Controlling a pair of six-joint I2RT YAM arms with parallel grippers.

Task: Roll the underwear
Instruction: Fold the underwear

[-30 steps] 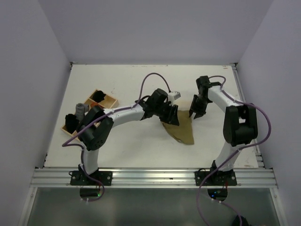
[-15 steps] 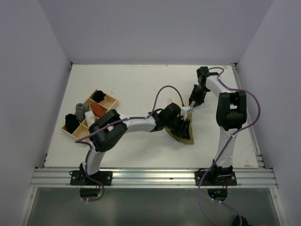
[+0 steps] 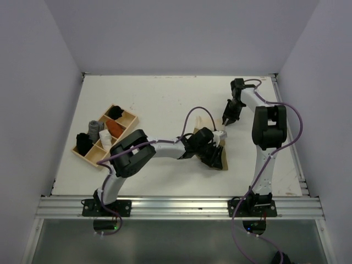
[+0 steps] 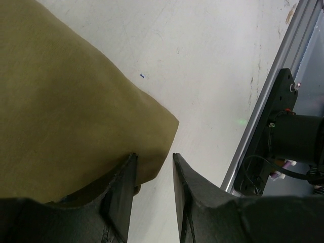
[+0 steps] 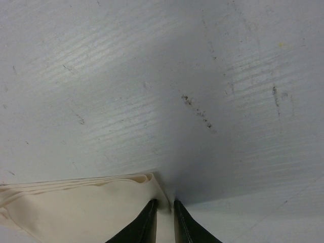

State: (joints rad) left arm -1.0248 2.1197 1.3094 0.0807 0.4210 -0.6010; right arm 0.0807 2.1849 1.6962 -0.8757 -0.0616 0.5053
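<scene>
The underwear [image 3: 223,160] lies right of the table's middle, olive-khaki with a paler cream edge [image 3: 220,134] at its far end. My left gripper [image 3: 212,152] sits low over it and hides most of it. In the left wrist view the olive cloth [image 4: 71,101] fills the left side. My left gripper [image 4: 154,158] is open there, with the cloth's corner lying by the left finger [image 4: 121,192]. My right gripper [image 3: 226,120] is at the cream end. In the right wrist view the folded cream edge [image 5: 76,207] runs into the narrow gap of my right gripper [image 5: 164,203].
A wooden compartment tray [image 3: 130,116] stands at the left, holding an orange-red cloth bundle [image 3: 114,127], a grey roll [image 3: 94,127] and black rolls [image 3: 82,143]. The metal rail [image 3: 181,204] runs along the near edge. Walls close in the table's other sides.
My left gripper has slid right and nearer over the underwear, which now shows as a smaller patch. My right gripper has drawn its jaws close together at the cream edge.
</scene>
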